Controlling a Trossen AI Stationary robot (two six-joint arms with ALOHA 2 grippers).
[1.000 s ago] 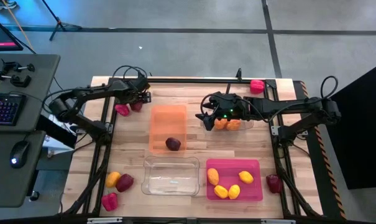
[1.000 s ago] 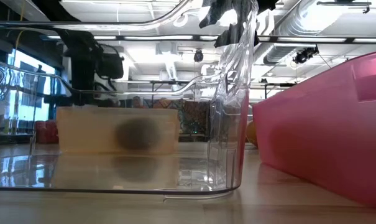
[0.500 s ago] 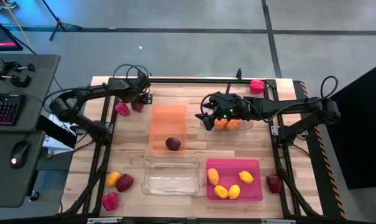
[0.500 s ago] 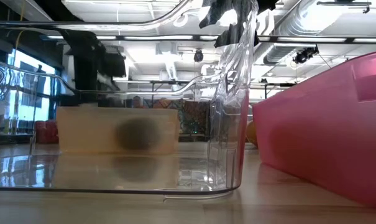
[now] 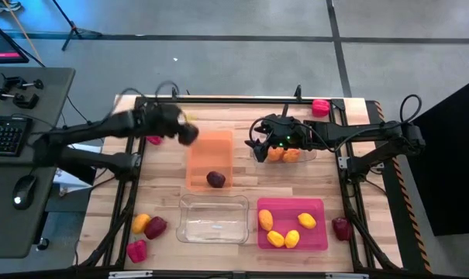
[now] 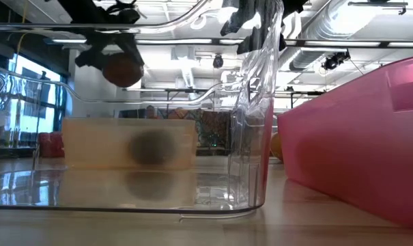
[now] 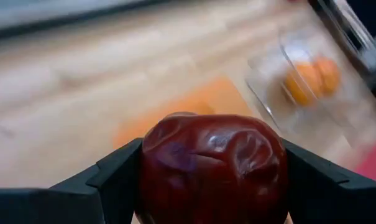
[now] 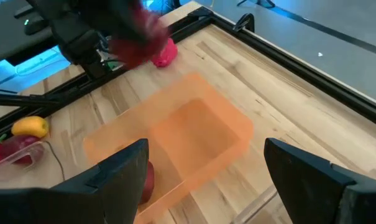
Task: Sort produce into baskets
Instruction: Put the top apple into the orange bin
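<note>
- Wood-plank table (image 5: 242, 167) on a grey floor; desk with keyboard (image 5: 3, 136) off to your left.
- Left gripper (image 7: 209, 180) is clamped on a maroon fruit (image 7: 212, 168), raised at the orange basket (image 5: 209, 160)'s far left corner; a second maroon fruit (image 5: 215, 180) lies inside it.
- Right gripper (image 5: 257, 147), fingers apart, sits at the far clear basket (image 5: 310, 154) holding orange fruit (image 5: 284, 154).
- Lemons (image 5: 284, 230) fill the pink basket (image 5: 291, 224); the near clear basket (image 5: 213, 220) shows no contents.
- Left arm is blurred in the high view.

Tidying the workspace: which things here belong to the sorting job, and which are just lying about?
Job: maroon fruit in left gripper; orange basket; pink basket; clear basket; right gripper; oranges; lemons.
Lying about: keyboard; mouse.
</note>
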